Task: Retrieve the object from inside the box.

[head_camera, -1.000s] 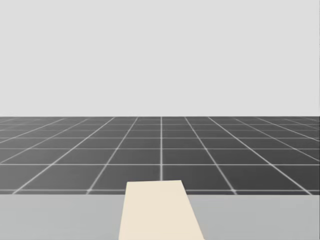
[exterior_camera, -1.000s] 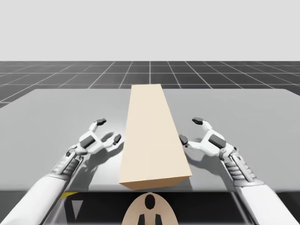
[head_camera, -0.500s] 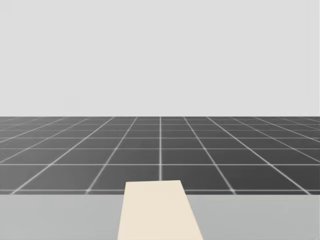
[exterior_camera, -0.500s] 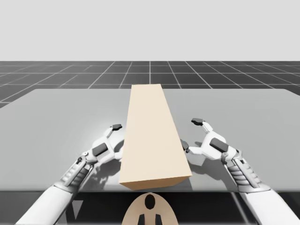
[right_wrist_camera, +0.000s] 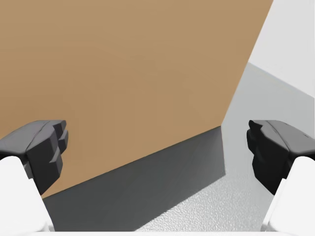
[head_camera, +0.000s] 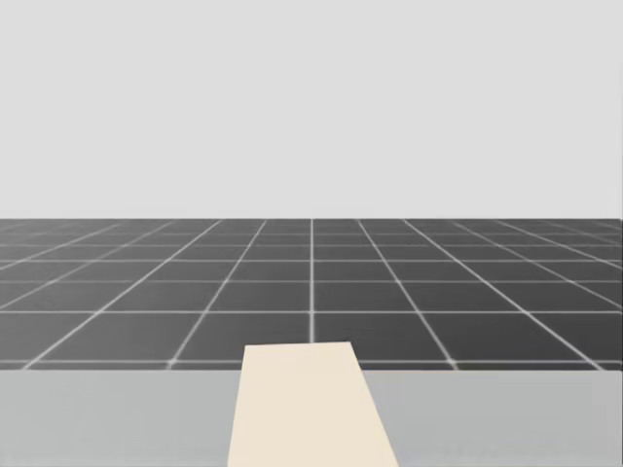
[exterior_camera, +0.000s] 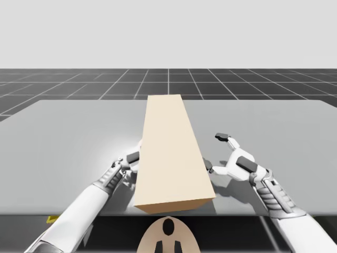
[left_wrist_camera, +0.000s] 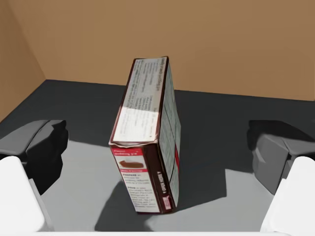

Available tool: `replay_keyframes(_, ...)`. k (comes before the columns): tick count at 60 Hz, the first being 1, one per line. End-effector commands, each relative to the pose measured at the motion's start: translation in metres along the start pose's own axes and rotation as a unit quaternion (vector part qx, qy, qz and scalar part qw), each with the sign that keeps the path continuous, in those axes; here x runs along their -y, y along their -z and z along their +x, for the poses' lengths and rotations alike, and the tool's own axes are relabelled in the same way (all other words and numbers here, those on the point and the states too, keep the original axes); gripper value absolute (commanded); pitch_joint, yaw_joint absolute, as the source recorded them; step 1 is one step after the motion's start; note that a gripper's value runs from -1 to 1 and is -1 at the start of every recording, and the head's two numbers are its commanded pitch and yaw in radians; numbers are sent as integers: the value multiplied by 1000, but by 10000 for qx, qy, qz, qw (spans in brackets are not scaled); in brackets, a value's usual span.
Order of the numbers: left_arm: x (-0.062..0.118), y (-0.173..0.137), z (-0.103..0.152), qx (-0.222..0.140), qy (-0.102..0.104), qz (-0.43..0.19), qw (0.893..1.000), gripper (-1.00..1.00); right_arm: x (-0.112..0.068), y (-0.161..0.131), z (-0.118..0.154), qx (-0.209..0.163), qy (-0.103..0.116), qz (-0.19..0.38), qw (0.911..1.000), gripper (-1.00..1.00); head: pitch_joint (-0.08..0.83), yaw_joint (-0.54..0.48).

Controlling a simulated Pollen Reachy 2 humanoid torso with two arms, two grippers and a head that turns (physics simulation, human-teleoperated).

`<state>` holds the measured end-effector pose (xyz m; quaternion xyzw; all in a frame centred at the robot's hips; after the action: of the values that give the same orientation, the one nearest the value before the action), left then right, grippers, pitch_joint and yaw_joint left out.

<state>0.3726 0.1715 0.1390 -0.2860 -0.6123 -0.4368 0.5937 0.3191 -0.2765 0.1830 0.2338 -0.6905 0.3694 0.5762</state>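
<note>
A long tan box (exterior_camera: 169, 153) lies down the middle of the grey table (exterior_camera: 68, 132); its far end shows in the head view (head_camera: 307, 409). My left gripper (exterior_camera: 132, 157) has gone in at the box's left side and is partly hidden by it. In the left wrist view a dark red and white carton (left_wrist_camera: 147, 147) stands upright inside on the dark floor, between the fingers of my open left gripper (left_wrist_camera: 157, 145), touching neither. My right gripper (exterior_camera: 215, 152) stands open just beside the box's right wall (right_wrist_camera: 123, 73).
Brown inner walls (left_wrist_camera: 221, 44) close in behind and beside the carton. Bare table (right_wrist_camera: 275, 98) stretches to the right of the box. The table's front edge (exterior_camera: 237, 213) runs close to both forearms. A dark gridded floor (head_camera: 311, 292) lies beyond the table.
My left arm has swung right and pushed its gripper into the box's left side. My right gripper has shifted only slightly toward the box. My head has turned slightly.
</note>
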Motion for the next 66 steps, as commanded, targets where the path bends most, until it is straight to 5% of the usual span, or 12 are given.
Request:
replay_keyframes(1,-4,22,-8,-78,-122,-267,9995,-1000,-1,-1,1,16,-45,25,10000,-1000,15,-1)
replay_keyframes(14,-3,34,-17,-74,-256,-596,9979,-1000,-2,-1,1,12,-74,20,10000,-1000,21,-5)
replay_keyframes(15,-3,34,-17,-68,-244,-592,9979,-857,-2,-1,1,12,-77,18,10000,-1000,21,-5)
replay_keyframes(17,-2,35,-17,-71,-228,-585,9980,-112,-2,-2,1,13,-78,18,10000,-1000,21,-6)
replay_keyframes(18,-2,35,-18,-67,-233,-596,9979,757,-2,-2,1,12,-79,16,10000,-1000,20,-7)
replay_keyframes(20,-2,34,-19,-81,-272,-655,9974,928,-2,-1,1,5,-89,6,10000,-1000,21,-8)
replay_keyframes(38,-17,5,-15,-147,-313,-485,9982,1000,-1,-2,3,26,-82,-4,10000,-1000,20,-6)
replay_keyframes(66,-45,-116,4,-97,-76,440,9990,1000,2,-5,3,33,-57,-51,10000,-1000,17,-2)
